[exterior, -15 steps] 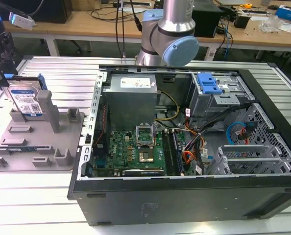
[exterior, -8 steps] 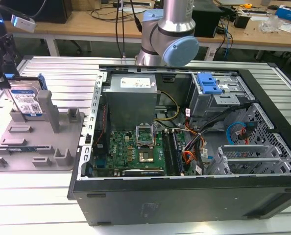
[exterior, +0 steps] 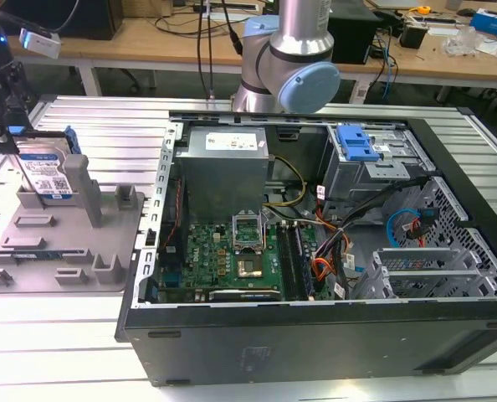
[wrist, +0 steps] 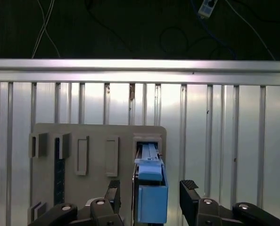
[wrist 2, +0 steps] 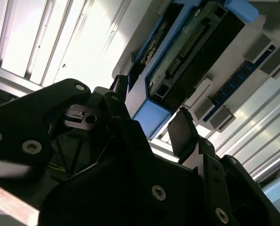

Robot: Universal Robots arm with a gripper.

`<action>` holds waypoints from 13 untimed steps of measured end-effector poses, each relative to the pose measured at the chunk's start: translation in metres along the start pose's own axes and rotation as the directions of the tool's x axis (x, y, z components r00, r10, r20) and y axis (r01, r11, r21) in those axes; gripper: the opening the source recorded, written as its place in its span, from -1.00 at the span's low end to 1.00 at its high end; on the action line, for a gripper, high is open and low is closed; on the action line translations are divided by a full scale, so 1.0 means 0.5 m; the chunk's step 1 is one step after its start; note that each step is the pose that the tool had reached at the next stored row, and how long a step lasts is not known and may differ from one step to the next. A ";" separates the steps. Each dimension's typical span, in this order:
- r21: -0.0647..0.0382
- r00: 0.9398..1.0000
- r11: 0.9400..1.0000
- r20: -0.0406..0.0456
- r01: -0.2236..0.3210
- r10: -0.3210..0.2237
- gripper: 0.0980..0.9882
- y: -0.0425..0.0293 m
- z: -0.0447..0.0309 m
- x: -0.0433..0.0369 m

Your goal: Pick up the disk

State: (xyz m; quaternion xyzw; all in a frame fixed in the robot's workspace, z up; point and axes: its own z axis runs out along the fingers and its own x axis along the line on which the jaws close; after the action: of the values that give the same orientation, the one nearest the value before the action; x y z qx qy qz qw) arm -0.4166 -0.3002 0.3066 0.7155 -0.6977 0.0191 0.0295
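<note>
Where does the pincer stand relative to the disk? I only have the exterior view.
Observer: In the first wrist view the pincer straddles the disk, one finger on each side.
Operator: Is it touching?
Observer: No. A gap shows beside each finger, so the pincer is open.
Operator: Which edge of the disk faces it?
Observer: In the second wrist view, the edge with the connector pins.
</note>
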 end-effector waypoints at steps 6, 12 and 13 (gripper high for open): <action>0.000 1.000 1.000 0.000 0.000 0.000 -0.30 0.000 0.007 0.000; 0.000 1.000 1.000 0.000 0.000 0.000 -0.30 -0.001 0.011 0.001; 0.000 1.000 1.000 0.000 0.000 0.000 -0.30 -0.001 0.011 0.003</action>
State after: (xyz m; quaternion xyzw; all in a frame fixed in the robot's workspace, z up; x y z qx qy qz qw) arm -0.4162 -0.3020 0.3011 0.7156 -0.6977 0.0191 0.0296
